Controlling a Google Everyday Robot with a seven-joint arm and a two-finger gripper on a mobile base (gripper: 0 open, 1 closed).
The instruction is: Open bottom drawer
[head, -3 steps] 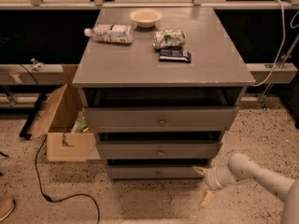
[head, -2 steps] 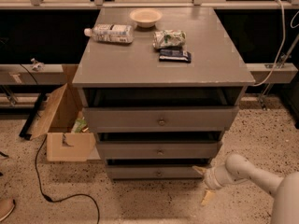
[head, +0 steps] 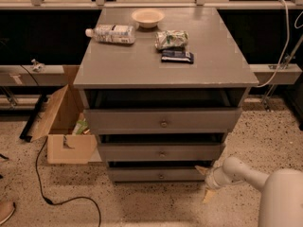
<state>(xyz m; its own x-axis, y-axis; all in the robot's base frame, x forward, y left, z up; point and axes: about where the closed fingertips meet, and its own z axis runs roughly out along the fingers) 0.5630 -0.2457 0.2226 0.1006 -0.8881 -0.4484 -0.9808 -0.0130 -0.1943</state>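
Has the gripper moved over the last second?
Yes. The gripper has moved down and sideways, still by the right end of the bottom drawer. The arm behind it has shifted too, showing more at the lower right edge.

On your grey cabinet top (head: pixel 142 67), the bowl (head: pixel 147 17) sits at the back edge, a plastic bottle (head: pixel 110 33) lies on its side front-left of the bowl, a green bag (head: pixel 171 39) and dark packet (head: pixel 177 56) front-right, and the gripper (head: pixel 205 182), fingers spread, hangs far below the bowl, lower right.
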